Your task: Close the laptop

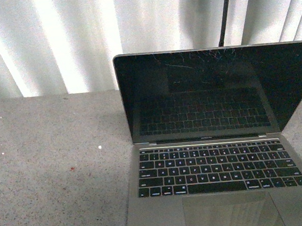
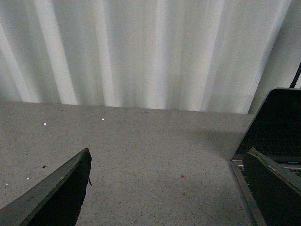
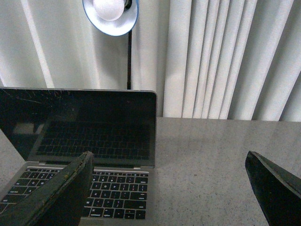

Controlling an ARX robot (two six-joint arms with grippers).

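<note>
The laptop (image 1: 217, 160) stands open on the grey table at the right of the front view, its scratched black screen upright and its black keys and trackpad facing me. Neither gripper shows in the front view. My left gripper (image 2: 169, 157) is open and empty above bare table, with the laptop's left edge (image 2: 273, 132) beside one finger. My right gripper (image 3: 169, 160) is open and empty, one finger over the keyboard's right part, the other over bare table; the laptop (image 3: 80, 127) fills that view's left half.
The speckled grey table (image 1: 54, 174) stretches left of the laptop. White pleated curtains (image 1: 76, 39) hang behind. A black lamp pole (image 1: 224, 10) with a blue-rimmed shade (image 3: 111, 14) stands behind the laptop.
</note>
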